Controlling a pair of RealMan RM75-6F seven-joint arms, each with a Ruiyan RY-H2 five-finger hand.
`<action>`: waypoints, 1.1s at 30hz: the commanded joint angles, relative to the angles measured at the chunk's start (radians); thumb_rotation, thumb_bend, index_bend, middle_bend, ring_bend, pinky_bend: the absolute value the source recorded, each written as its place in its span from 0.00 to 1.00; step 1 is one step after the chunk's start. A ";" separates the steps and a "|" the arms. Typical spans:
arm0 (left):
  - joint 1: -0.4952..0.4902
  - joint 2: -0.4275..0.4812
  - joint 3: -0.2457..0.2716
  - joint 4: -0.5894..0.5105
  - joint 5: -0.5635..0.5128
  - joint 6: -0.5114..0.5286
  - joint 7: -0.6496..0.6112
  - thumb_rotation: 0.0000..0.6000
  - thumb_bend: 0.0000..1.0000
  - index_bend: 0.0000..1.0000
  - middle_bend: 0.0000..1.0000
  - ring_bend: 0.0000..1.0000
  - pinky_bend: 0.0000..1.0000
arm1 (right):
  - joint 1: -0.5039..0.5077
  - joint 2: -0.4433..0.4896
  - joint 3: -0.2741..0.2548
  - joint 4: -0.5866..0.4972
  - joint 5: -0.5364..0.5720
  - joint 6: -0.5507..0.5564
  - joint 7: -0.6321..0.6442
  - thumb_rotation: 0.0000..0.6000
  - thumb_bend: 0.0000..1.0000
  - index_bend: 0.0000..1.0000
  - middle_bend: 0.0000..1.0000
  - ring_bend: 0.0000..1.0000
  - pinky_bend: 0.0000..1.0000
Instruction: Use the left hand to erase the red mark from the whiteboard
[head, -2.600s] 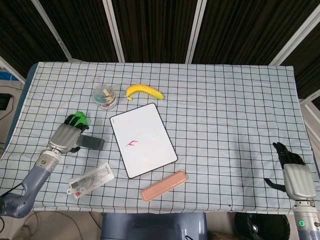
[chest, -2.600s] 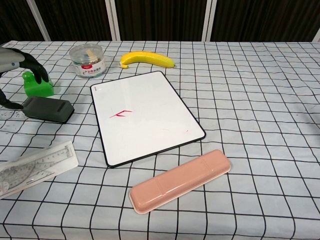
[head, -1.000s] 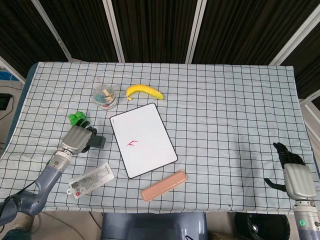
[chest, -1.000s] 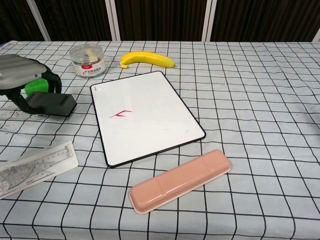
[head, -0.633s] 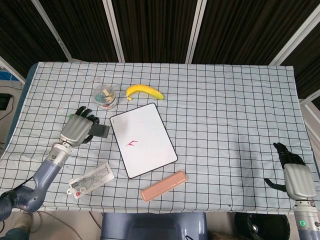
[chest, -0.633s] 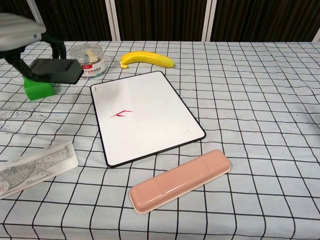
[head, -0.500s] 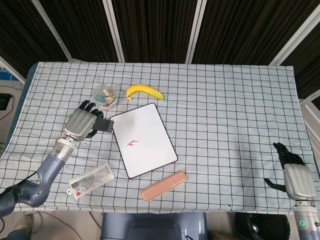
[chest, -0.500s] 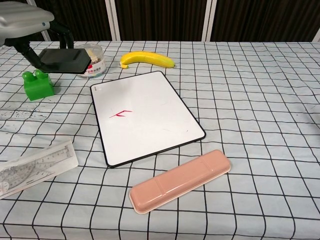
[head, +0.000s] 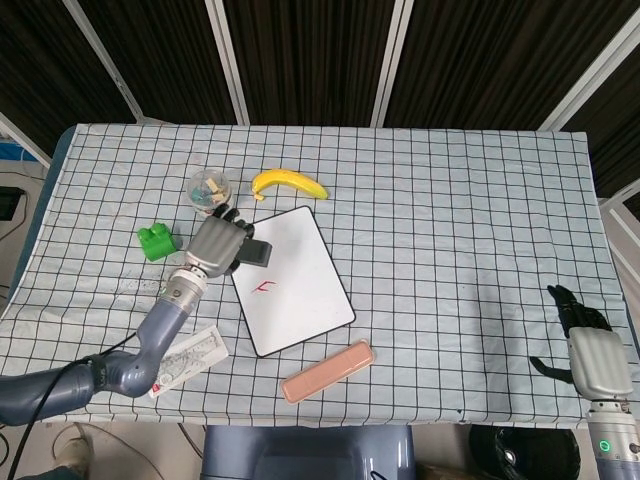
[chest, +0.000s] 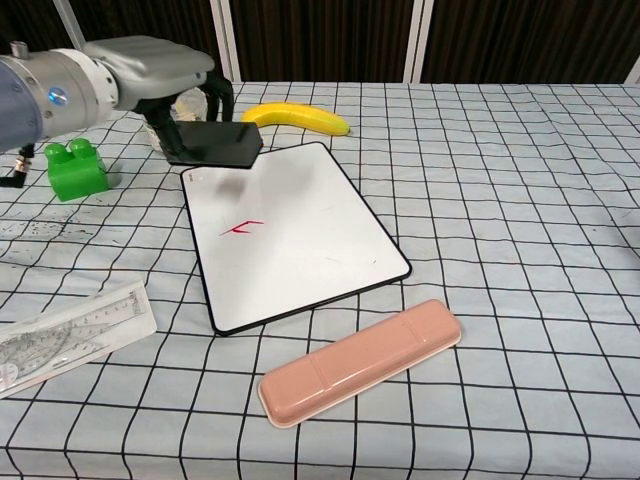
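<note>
The whiteboard (head: 300, 290) (chest: 300, 240) lies tilted on the checked cloth, with a small red mark (head: 266, 288) (chest: 241, 228) on its left half. My left hand (head: 218, 246) (chest: 155, 65) holds a dark grey eraser (head: 258, 253) (chest: 213, 143) in the air over the board's far left corner, above and behind the mark. My right hand (head: 590, 345) rests at the table's right front edge, fingers curled in with nothing in them; it shows in the head view only.
A banana (head: 289, 183) (chest: 295, 118) and a clear jar (head: 210, 187) lie behind the board. A green block (head: 155, 242) (chest: 72, 168) sits to the left, a clear ruler (chest: 70, 335) front left, a pink pencil case (head: 328, 371) (chest: 362, 361) in front.
My left hand took hold of the eraser beside the green block, lifted it and carried it rightward to above the board's far left corner. The right hand stayed still.
</note>
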 joint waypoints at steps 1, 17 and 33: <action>-0.024 -0.039 0.020 0.021 0.030 -0.010 -0.012 1.00 0.25 0.42 0.45 0.18 0.15 | 0.000 0.000 0.001 0.000 0.001 0.001 0.000 1.00 0.04 0.06 0.11 0.21 0.21; -0.037 -0.140 0.106 0.141 0.242 -0.015 -0.178 1.00 0.25 0.42 0.45 0.18 0.15 | -0.002 0.003 0.001 0.001 0.000 0.003 0.006 1.00 0.04 0.06 0.11 0.21 0.21; -0.059 -0.186 0.119 0.289 0.271 -0.092 -0.265 1.00 0.24 0.44 0.46 0.18 0.15 | -0.003 0.004 0.002 0.000 0.005 0.002 0.006 1.00 0.04 0.06 0.11 0.21 0.21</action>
